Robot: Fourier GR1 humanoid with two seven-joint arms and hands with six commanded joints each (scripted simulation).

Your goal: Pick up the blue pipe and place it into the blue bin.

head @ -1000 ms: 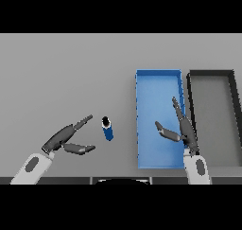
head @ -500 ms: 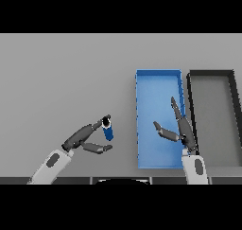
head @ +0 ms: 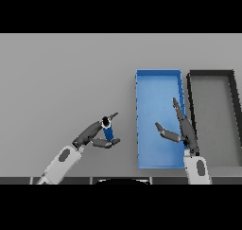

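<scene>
1. The blue pipe stood upright on the grey table, dark cap on top, at about seven o'clock from the table's middle.
2. The left hand sat at the pipe, fingers along its upper side and thumb below it, partly closed around it; the pipe remained on the table.
3. The blue bin lay at three o'clock from the pipe, apart from it.
4. The right hand hovered over the bin's right half, fingers straight, thumb spread, holding nothing.
5. A black bin lay just beside the blue bin at three o'clock.
</scene>
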